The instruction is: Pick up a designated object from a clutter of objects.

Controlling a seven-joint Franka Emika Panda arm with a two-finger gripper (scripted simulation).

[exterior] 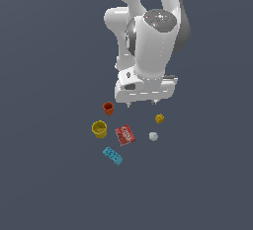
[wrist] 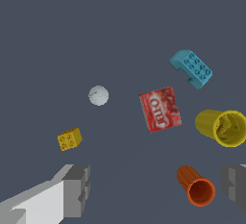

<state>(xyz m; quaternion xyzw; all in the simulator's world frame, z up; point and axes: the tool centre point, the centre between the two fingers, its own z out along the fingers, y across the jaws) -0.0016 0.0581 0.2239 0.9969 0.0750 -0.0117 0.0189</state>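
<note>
Six small items lie apart on the counter [exterior: 49, 174]. Yellow-orange brick [exterior: 159, 118]: untouched, near the white ball [exterior: 153, 136], at the exterior view's right of the group. Pincer [exterior: 141, 104]: spread wide, empty, hovering above.

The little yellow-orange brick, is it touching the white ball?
No, the yellow-orange brick lies apart from the white ball, with bare floor between them.

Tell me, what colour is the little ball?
White: the ball shows best in the wrist view.

A plain, dark grey-blue floor [exterior: 49, 174] spreads unbroken under everything, with no edge or marking visible.
</note>
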